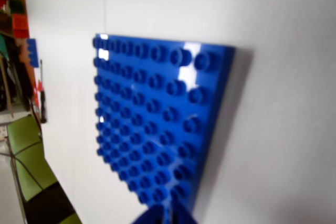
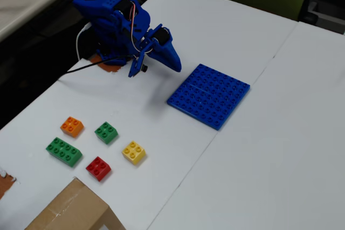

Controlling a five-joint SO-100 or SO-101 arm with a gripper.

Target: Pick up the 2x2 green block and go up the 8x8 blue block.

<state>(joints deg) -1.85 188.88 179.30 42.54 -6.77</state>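
still at the reach stage, judging by the layout: nothing lifted, nothing carried.

small square green plastic brick with four studs (image 2: 107,132) sitting on the white table (image 2: 215,20) at lower left in the fixed view, between the small orange brick (image 2: 71,126) and the small yellow brick (image 2: 133,152), clear of both. longer green eight-stud brick (image 2: 64,151) just below and left of it, small red brick (image 2: 98,168) below. easy to confuse the two greens, so best to aim for the square one nearer the middle of the cluster.

large flat blue studded baseplate (image 2: 209,95) lying well apart to the right, bare of bricks; filling the wrist view (image 1: 157,119), which suggests the arm faces the plate and not the brick.

blue two-finger gripper (image 2: 175,64) folded low near the arm's base, pointing toward the plate. jaws: tips look drawn together in the fixed view and at the bottom edge of the wrist view, nothing between them, though hard to be sure.

to do well: swing toward the brick cluster first, spread the jaws before descending, come down square over the green brick's flat sides, keep clear of the orange and yellow neighbours, clamp low on the body rather than on the studs. then lift straight before crossing to the plate.
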